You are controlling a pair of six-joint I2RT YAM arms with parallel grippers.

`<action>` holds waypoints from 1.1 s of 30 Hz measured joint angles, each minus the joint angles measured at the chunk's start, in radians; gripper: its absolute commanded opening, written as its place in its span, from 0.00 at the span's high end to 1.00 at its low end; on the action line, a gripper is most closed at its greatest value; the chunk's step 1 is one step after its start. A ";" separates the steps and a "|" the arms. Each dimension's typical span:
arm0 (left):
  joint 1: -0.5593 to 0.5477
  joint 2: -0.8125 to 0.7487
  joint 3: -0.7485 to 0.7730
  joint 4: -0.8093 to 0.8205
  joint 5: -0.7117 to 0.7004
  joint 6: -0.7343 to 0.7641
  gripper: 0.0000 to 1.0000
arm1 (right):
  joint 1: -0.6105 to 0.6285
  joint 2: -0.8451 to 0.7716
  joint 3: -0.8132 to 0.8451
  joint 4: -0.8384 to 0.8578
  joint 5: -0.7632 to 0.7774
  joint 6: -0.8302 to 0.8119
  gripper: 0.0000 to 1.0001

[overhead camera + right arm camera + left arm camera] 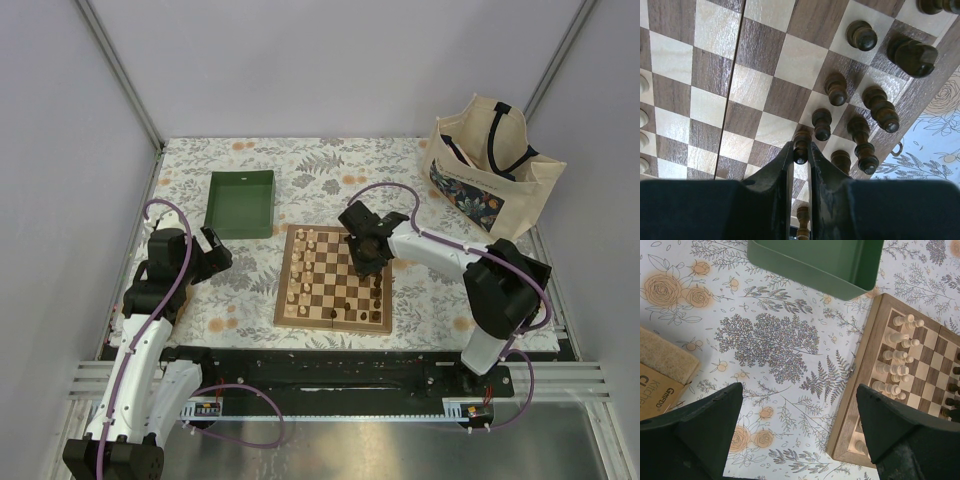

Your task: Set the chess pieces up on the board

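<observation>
1. one board (332, 326), mid table just ahead of the arm bases. pale chess pieces (896, 337) stand in two files along its left side, dark chess pieces (836, 89) mostly crowd its right side.
2. left gripper (800, 390): jaws wide apart, empty, hanging over the tablecloth just left of the board.
3. right gripper (800, 152): low over the board's right side, fingers pinched nearly together on a dark pawn (801, 139). reads as a hold.
4. handling, my read: small turned wood, so light, stiff and not fragile. glossy rounded profile, likely slippery. narrow base, tips easily. take it at the neck under the head, straight from above. neighbours stand close, so keep the fingers slim.
5. counts: about ten dark pieces in the right wrist view, held pawn included. the pale ones overlap, so no exact count.
6. far: one green tray (240, 205) beyond the board's left corner, one tote bag (490, 170) far right.
</observation>
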 measured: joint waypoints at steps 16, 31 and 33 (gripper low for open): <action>0.000 0.013 0.000 0.000 0.000 0.000 0.01 | -0.006 -0.032 -0.034 0.010 -0.001 0.000 0.83; 0.000 0.013 0.000 0.000 0.000 0.000 0.01 | -0.006 -0.032 -0.043 0.011 -0.001 -0.002 0.67; 0.000 0.013 0.000 0.000 0.000 0.000 0.01 | -0.006 -0.032 -0.043 0.010 -0.001 -0.003 0.66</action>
